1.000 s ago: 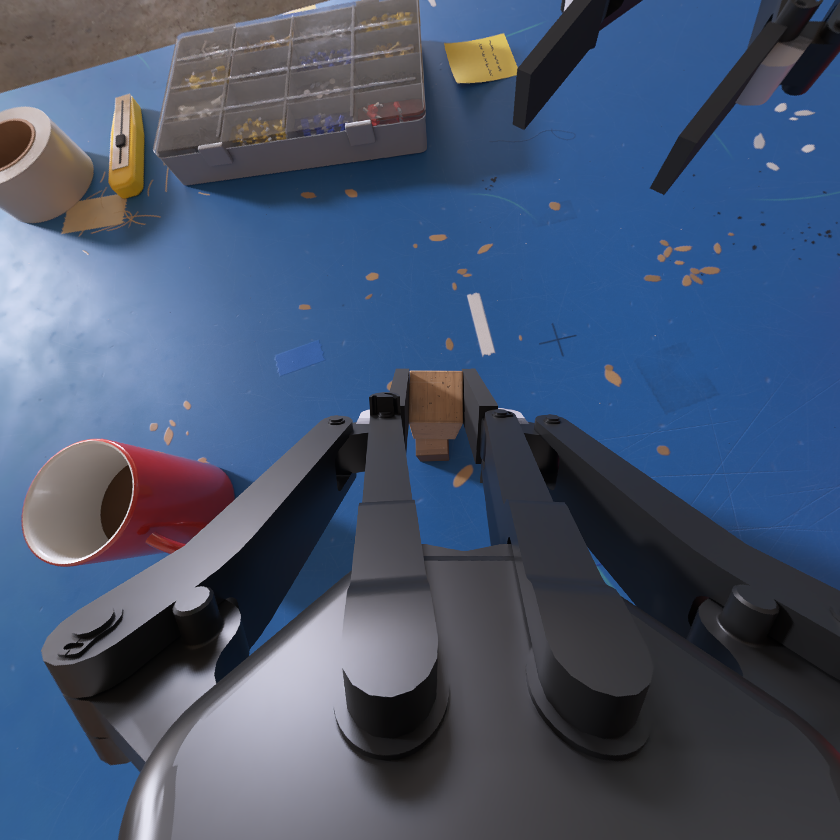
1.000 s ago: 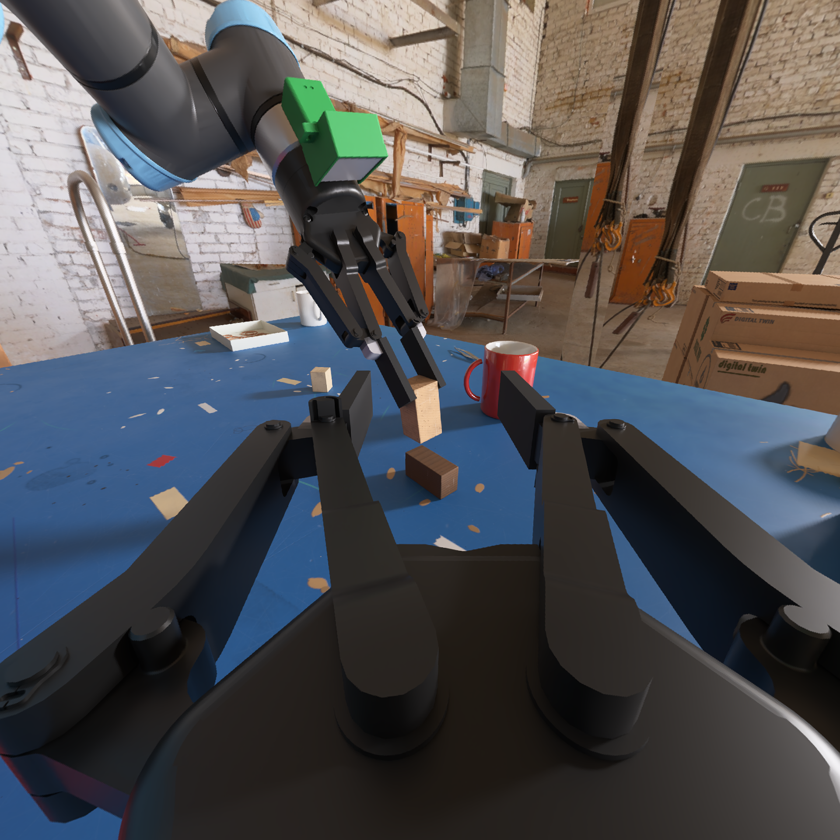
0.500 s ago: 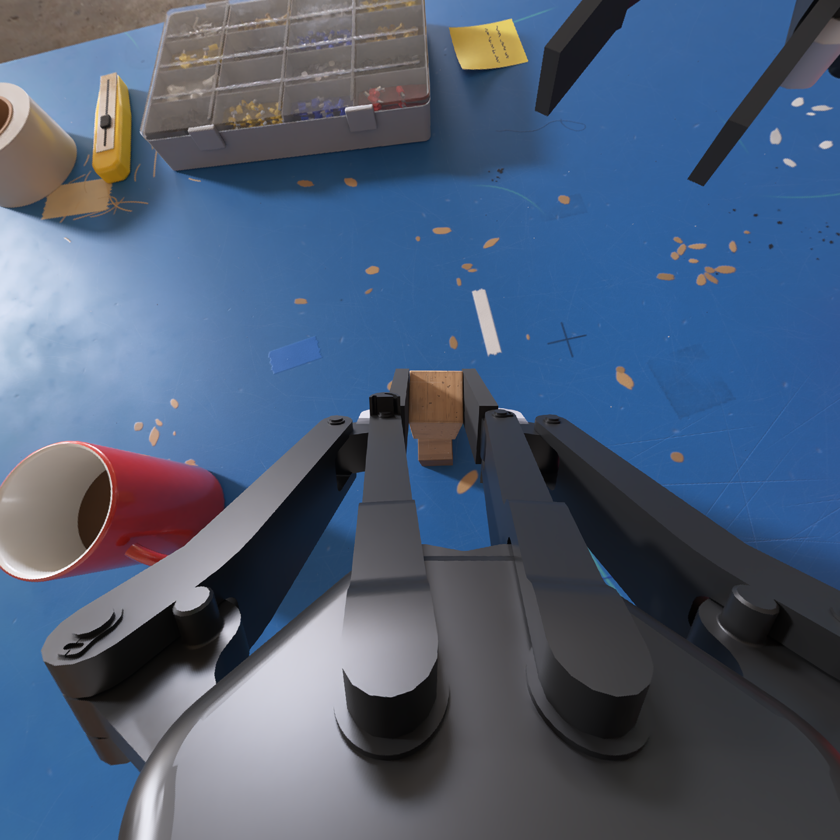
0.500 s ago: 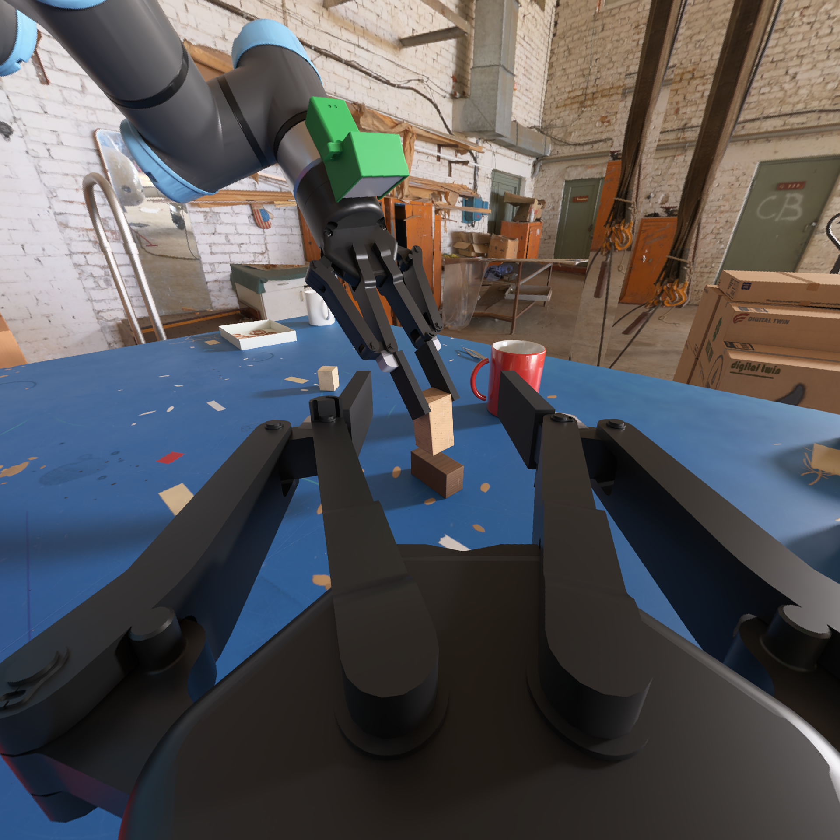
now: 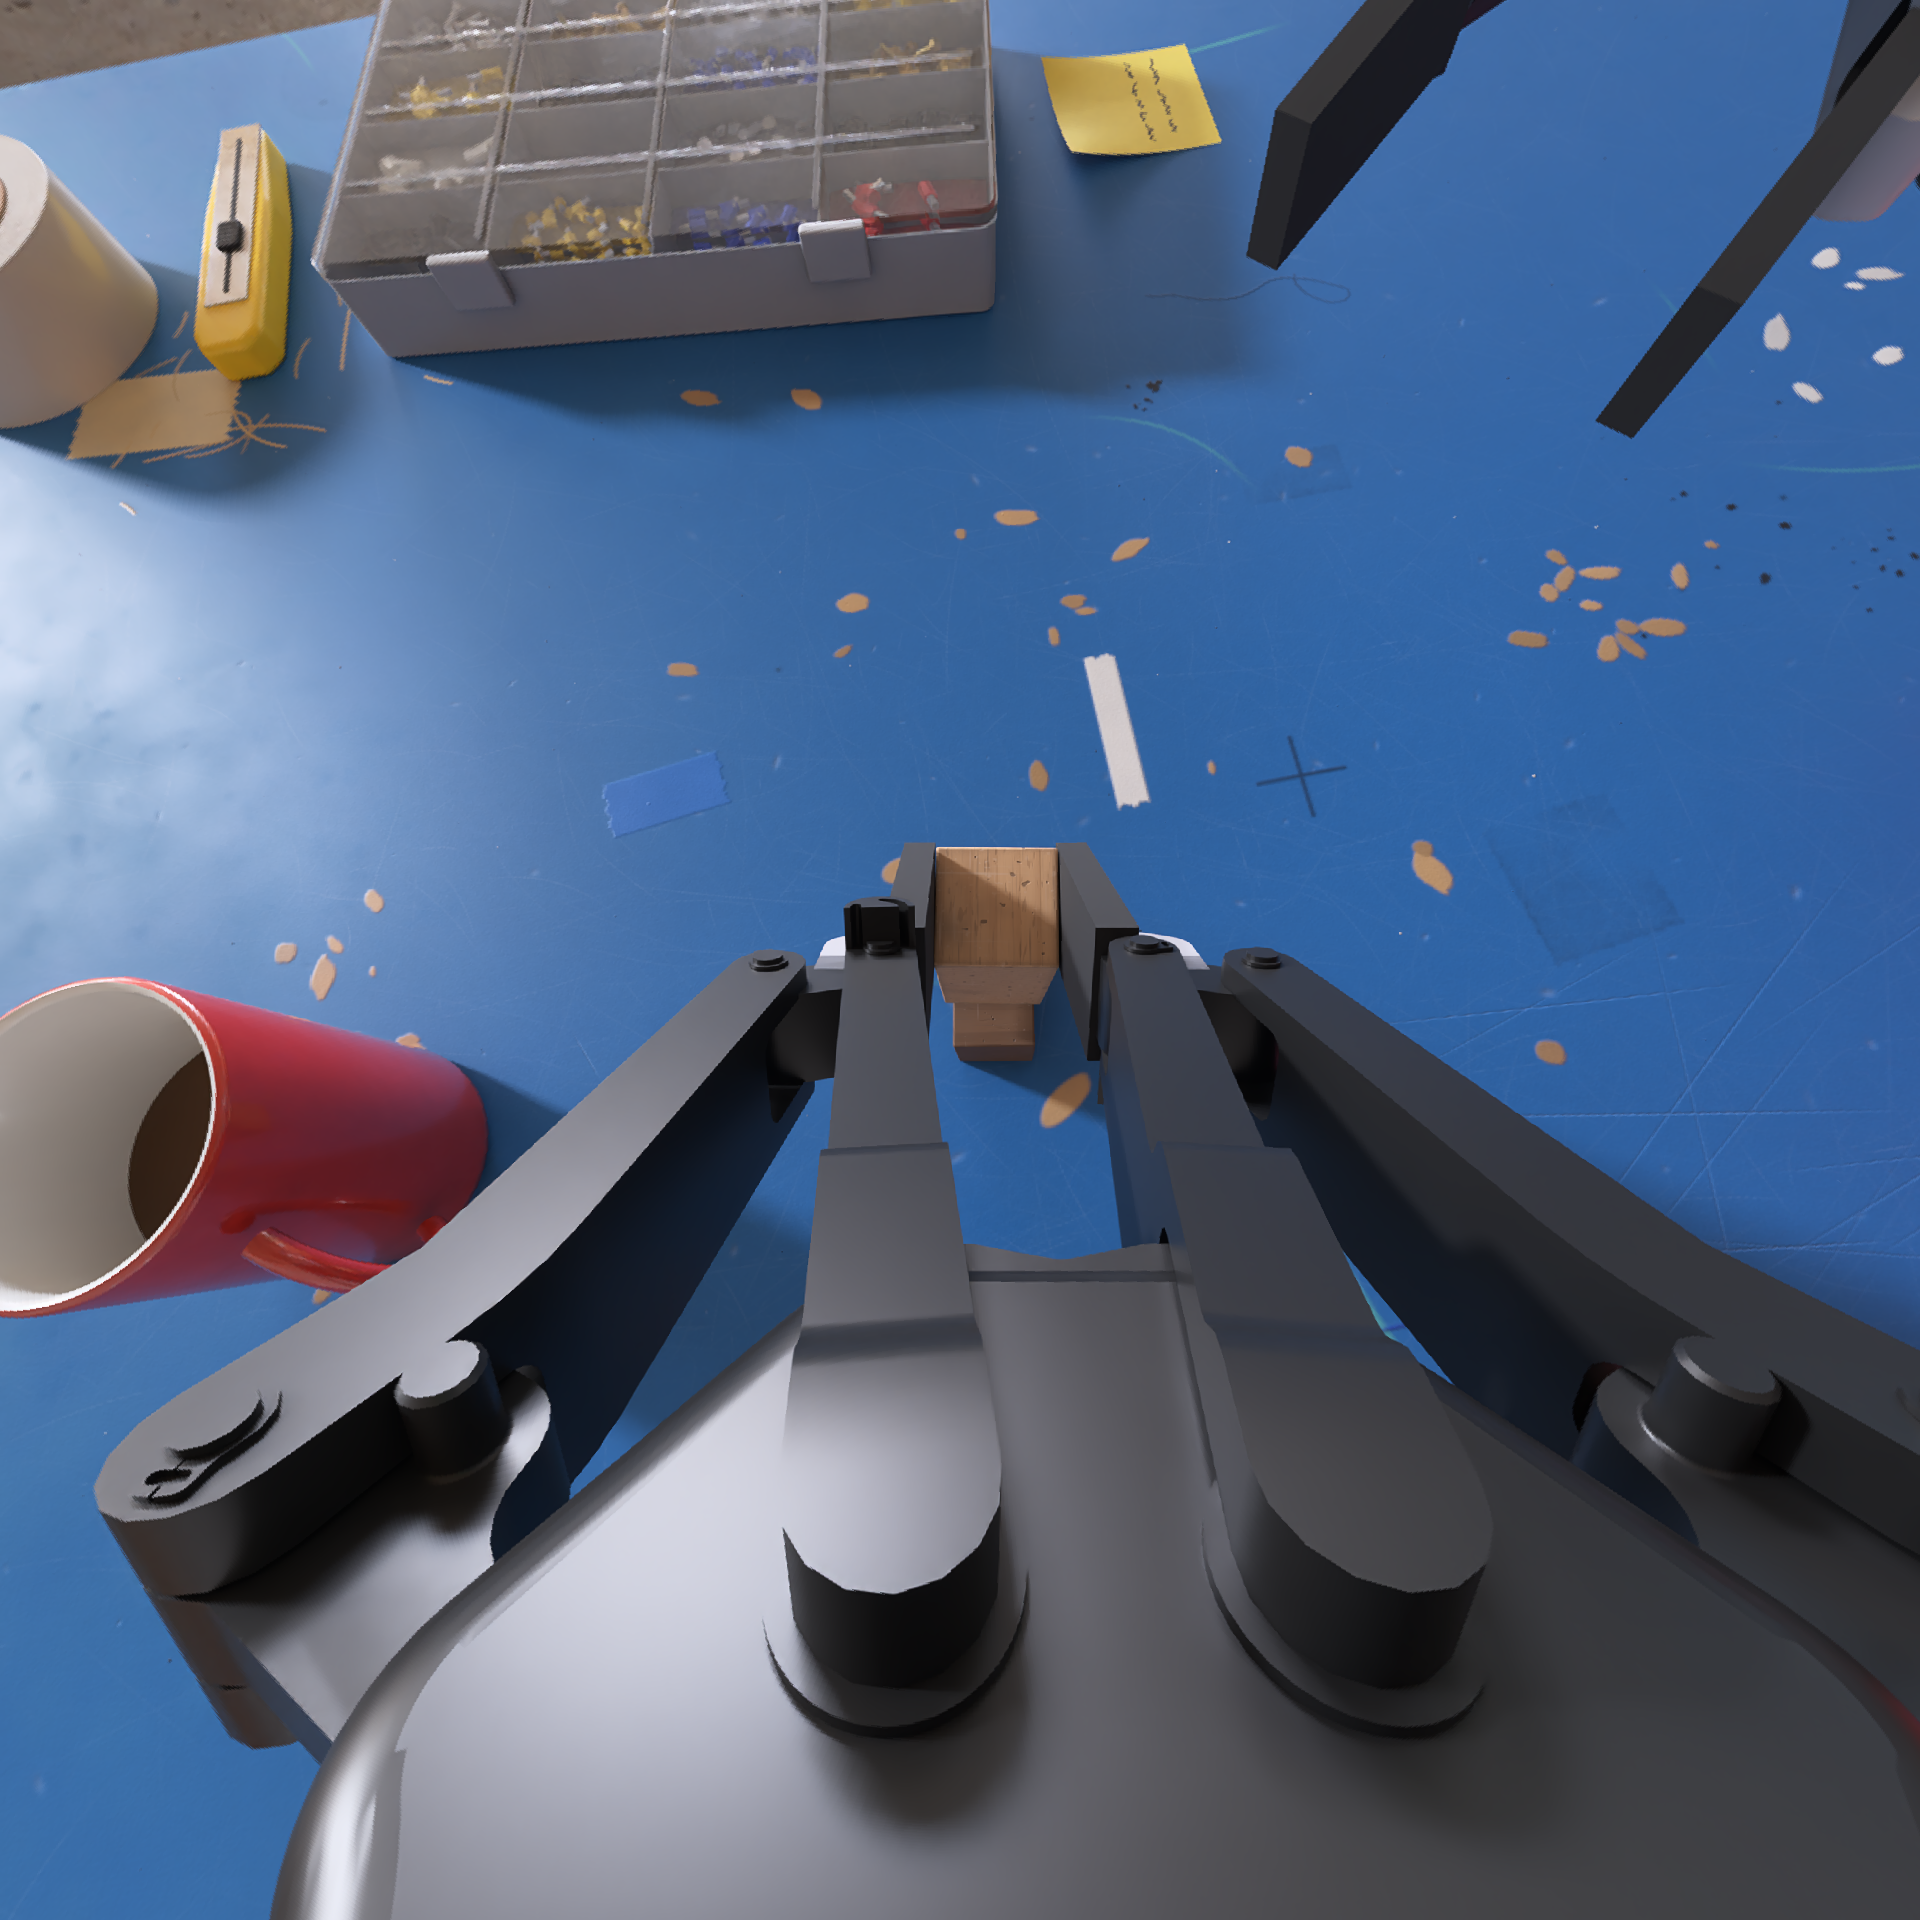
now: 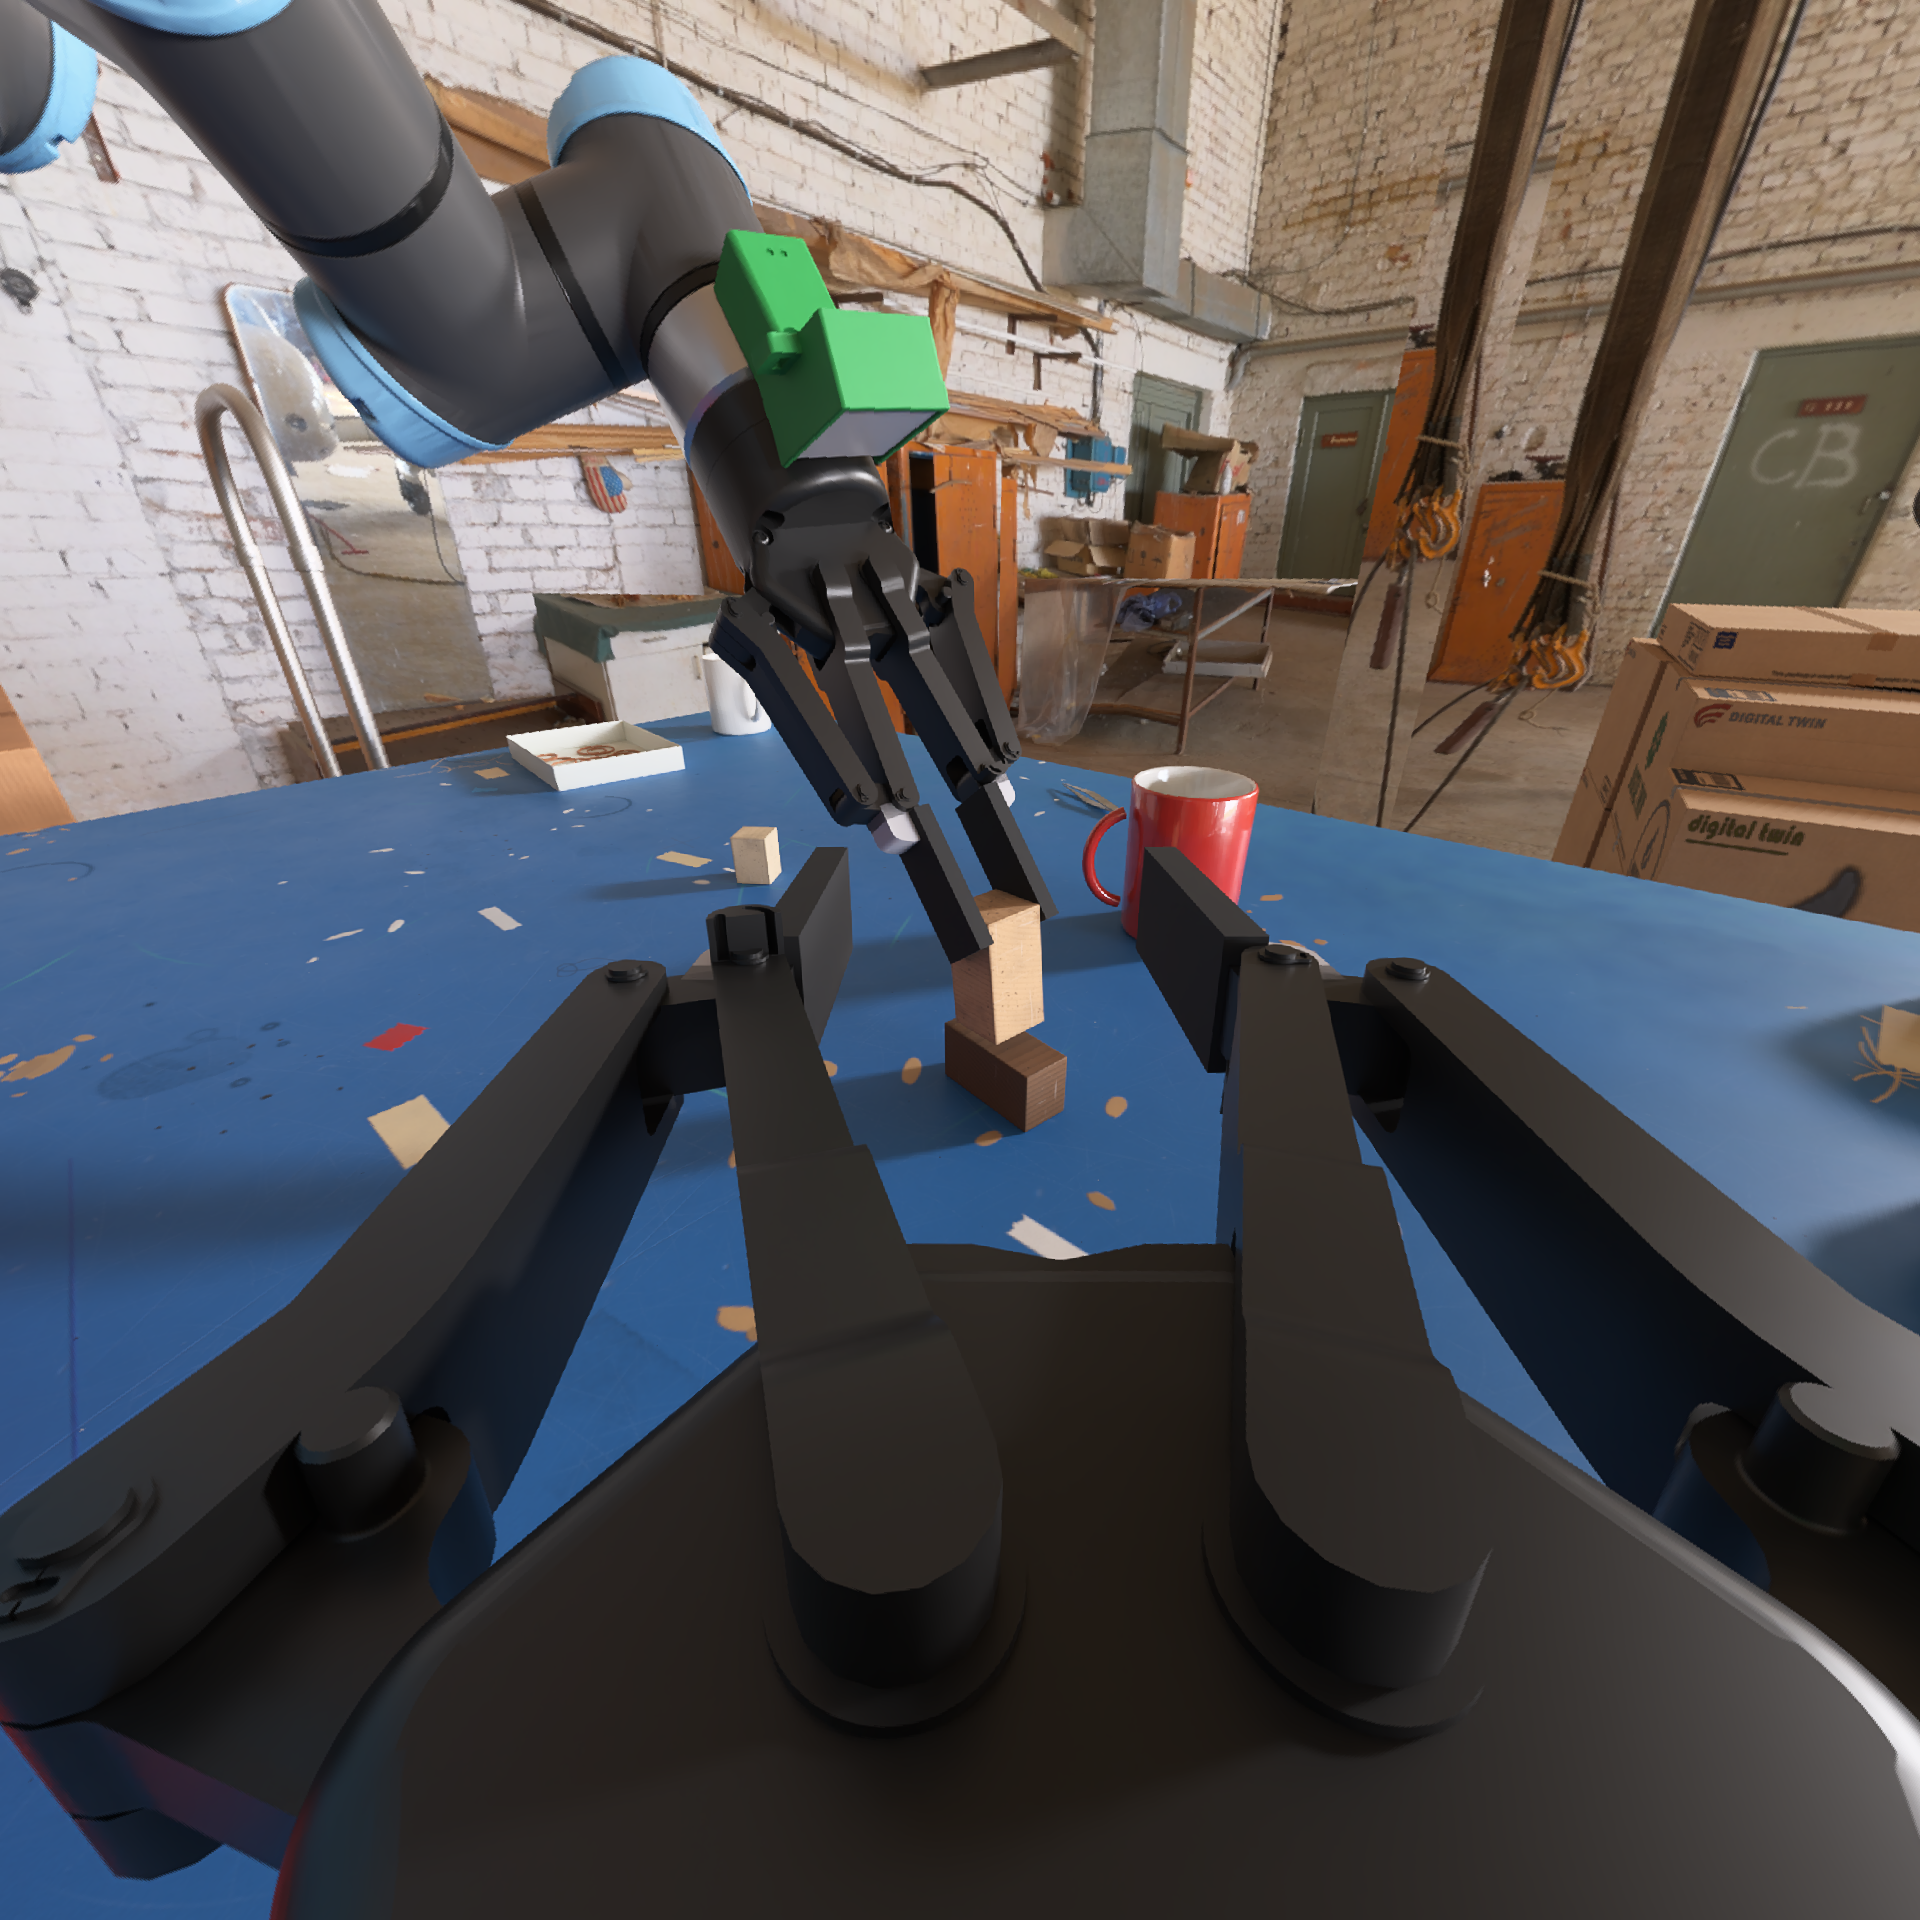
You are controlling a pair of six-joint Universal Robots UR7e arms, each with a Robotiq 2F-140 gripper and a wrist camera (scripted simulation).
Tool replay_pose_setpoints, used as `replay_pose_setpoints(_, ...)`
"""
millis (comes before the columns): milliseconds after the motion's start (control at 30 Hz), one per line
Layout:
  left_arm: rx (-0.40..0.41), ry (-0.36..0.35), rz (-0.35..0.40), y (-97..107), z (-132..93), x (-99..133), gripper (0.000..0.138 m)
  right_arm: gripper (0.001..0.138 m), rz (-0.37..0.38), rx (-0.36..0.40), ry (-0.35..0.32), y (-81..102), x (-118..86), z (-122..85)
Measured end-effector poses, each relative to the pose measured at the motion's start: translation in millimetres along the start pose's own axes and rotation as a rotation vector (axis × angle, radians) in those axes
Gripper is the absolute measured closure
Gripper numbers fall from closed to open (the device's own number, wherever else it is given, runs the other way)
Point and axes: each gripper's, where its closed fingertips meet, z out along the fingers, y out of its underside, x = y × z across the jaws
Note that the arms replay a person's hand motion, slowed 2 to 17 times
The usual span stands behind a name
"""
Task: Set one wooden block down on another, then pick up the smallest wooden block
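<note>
My left gripper (image 5: 995,883) is shut on a light wooden block (image 5: 995,906). In the right wrist view this gripper (image 6: 987,920) holds the light block (image 6: 1003,971) slightly tilted, its lower end on top of a dark brown block (image 6: 1006,1075) that lies on the blue table (image 6: 312,1039). In the left wrist view only a small part of the lower block (image 5: 995,1023) shows. The smallest block (image 6: 755,854), a pale cube, sits alone farther back left. My right gripper (image 6: 997,940) is open and empty, hovering in front of the stack; its fingers (image 5: 1340,135) show at the top right.
A red mug (image 6: 1195,842) stands just right of the stack, also seen in the left wrist view (image 5: 260,1143). A parts organiser box (image 5: 665,177), yellow utility knife (image 5: 244,249), tape roll (image 5: 62,281) and sticky note (image 5: 1127,99) lie beyond. A white tray (image 6: 594,753) sits at the far edge.
My left gripper has carried the light block down and over, from above and beside the dark block onto its top. The right gripper has stayed open.
</note>
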Motion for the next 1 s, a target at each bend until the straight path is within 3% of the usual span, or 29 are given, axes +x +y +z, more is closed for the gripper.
replay_pose_setpoints(1000, 0.022, -0.008, -0.016, 0.6, 7.8, 0.8, 0.108, 0.065, 0.008, -0.014, -0.002, 5.2, 1.6, 1.5)
